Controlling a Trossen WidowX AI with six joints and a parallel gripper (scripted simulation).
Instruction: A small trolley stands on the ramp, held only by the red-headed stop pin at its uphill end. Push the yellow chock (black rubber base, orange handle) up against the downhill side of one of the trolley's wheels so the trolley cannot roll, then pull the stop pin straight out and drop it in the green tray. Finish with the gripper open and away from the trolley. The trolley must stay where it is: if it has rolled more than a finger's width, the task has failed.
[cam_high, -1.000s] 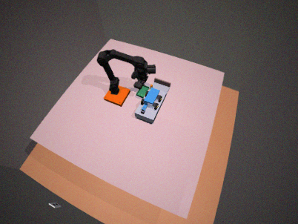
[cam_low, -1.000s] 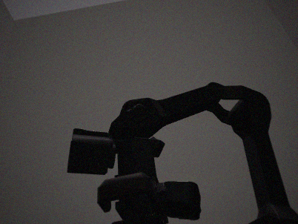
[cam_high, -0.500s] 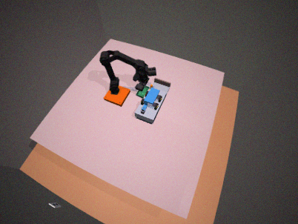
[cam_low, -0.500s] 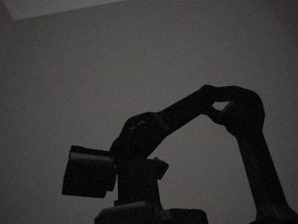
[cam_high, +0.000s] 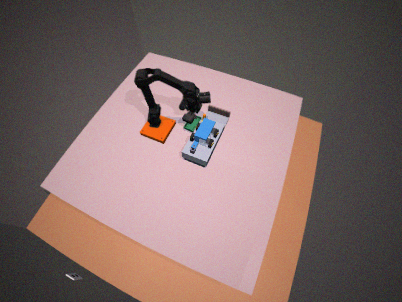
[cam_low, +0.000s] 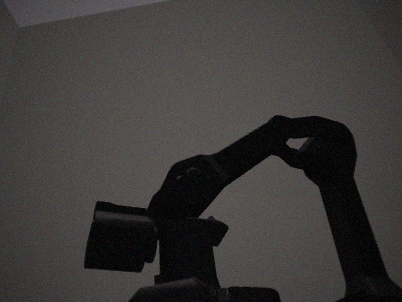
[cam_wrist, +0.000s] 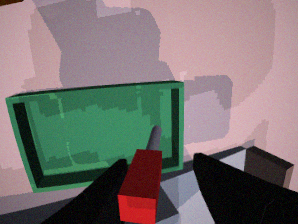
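Note:
In the wrist view the gripper (cam_wrist: 160, 159) is open, with gaps on both sides of the red head of the stop pin (cam_wrist: 141, 172). The pin is loose between the fingers, its grey shaft pointing over the right part of the green tray (cam_wrist: 90, 135) (cam_high: 192, 124). Whether the pin touches the tray is unclear. In the top view the blue trolley (cam_high: 205, 129) stands on the grey ramp (cam_high: 196, 159). The chock's orange handle (cam_high: 204, 116) shows at the trolley's far end; its wheel contact is too small to tell.
A dark end board (cam_high: 219, 110) (cam_wrist: 270, 165) stands at the ramp's far end. A small blue bracket (cam_high: 194, 145) is at the near end. The arm's orange base plate (cam_high: 158, 130) lies left of the tray. The exterior view shows only the dark arm (cam_low: 245, 150) against the wall.

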